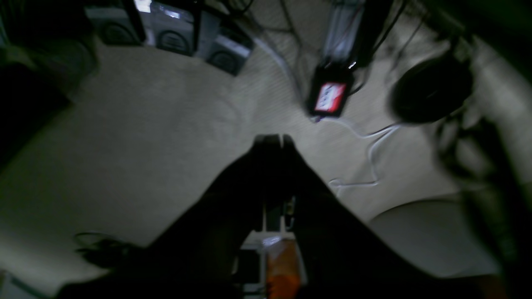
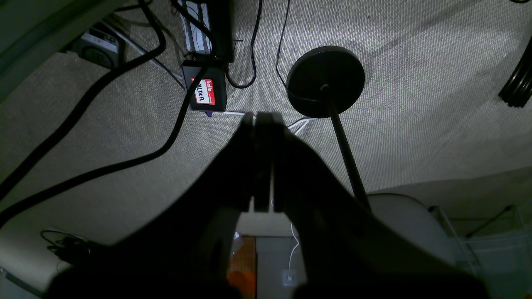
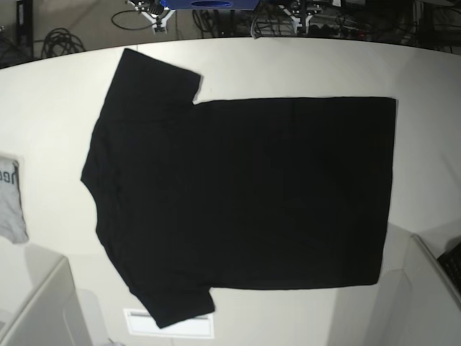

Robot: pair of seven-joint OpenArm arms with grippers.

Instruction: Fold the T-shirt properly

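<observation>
Grey fabric with dark lettering (image 3: 10, 202) is seen at the base view's left edge. Across the white table (image 3: 432, 79), the plain black short-sleeved T-shirt (image 3: 245, 194) is spread flat, sleeves leftward. Left gripper (image 1: 273, 139) and right gripper (image 2: 262, 118) are pressed closed above carpet, away from the shirt.

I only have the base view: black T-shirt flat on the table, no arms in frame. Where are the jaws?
Observer: Off the table. The left gripper shows carpet floor below it, jaws together, nothing between them.
Operator: Right side?
Observer: Same. The right gripper has its jaws together and empty, over a round black stand base.
Operator: Shirt touched?
Observer: The T-shirt appears in neither wrist view, and neither gripper holds fabric.
</observation>
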